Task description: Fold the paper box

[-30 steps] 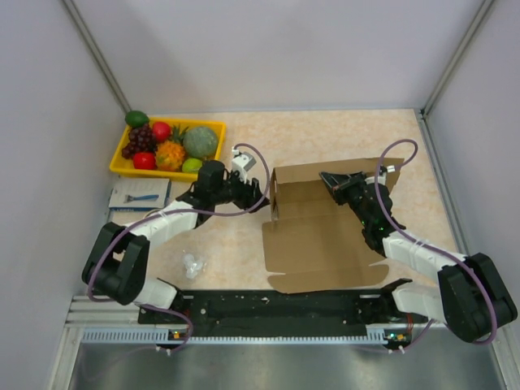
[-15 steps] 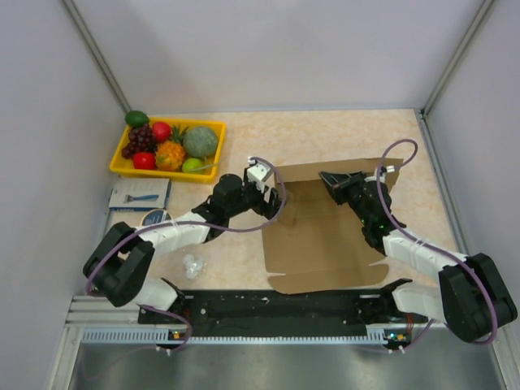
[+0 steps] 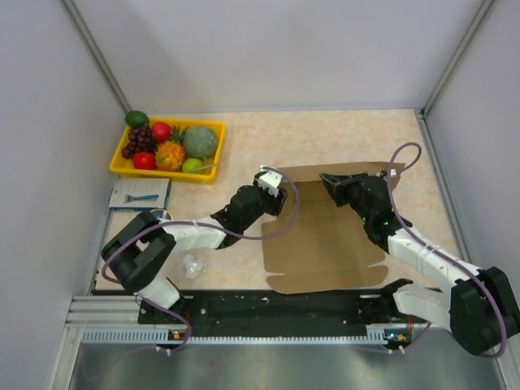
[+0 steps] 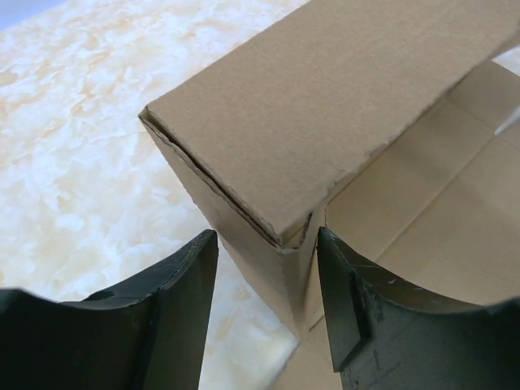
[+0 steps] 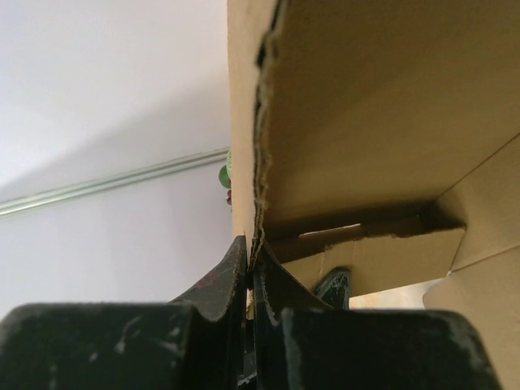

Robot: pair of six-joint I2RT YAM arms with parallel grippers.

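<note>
The paper box (image 3: 325, 244) is a plain brown cardboard sheet lying right of the table's middle, with its rear wall raised. My left gripper (image 3: 275, 195) is at the box's rear left corner. In the left wrist view that folded corner (image 4: 325, 106) stands between the fingers of the left gripper (image 4: 266, 236), which is open and straddles it with a gap on the left side. My right gripper (image 3: 327, 179) holds the rear wall from inside. The right wrist view shows the right gripper (image 5: 249, 244) shut on the thin edge of the cardboard wall (image 5: 382, 97).
A yellow tray (image 3: 154, 173) of fruit sits at the back left. A blue-white packet (image 3: 140, 195) lies in front of it. A small clear crumpled piece (image 3: 193, 263) lies near the left arm. Grey walls close in both sides, and a black rail (image 3: 276, 305) runs along the near edge.
My left gripper has swung right from near the tray to the box's rear left corner. Its jaws narrowed around it. The right gripper has kept its pinch on the rear wall.
</note>
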